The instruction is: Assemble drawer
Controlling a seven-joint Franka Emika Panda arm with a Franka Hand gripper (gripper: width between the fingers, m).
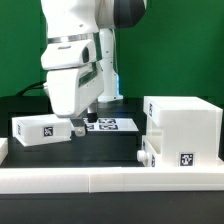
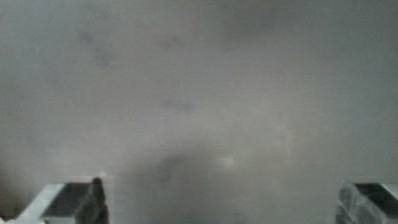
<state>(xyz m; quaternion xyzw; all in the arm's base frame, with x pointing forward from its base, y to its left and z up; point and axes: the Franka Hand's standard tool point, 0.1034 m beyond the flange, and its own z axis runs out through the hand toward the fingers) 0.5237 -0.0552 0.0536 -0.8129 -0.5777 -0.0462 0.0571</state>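
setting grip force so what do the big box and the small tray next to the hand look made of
The big box: seems hard white plastic, matte; flat even faces, crisp edges, no grain or metallic shine. The small tray: same matte white look, so probably the same plastic. The picture is too coarse to be certain.

No words, numbers or brand names can be read anywhere. The only signs are black-and-white square code patterns, not letters. One tag (image 1: 46, 130) sits on the facing side of a small white tray (image 1: 30, 127) at the exterior view's left. A second tag (image 1: 186, 158) sits low on the front of a large white box (image 1: 185, 118) at the exterior view's right. Several more are printed on the marker board (image 1: 110, 124), flat on the worktop (image 1: 110, 146) between them. The wrist view is a grey blur without markings.
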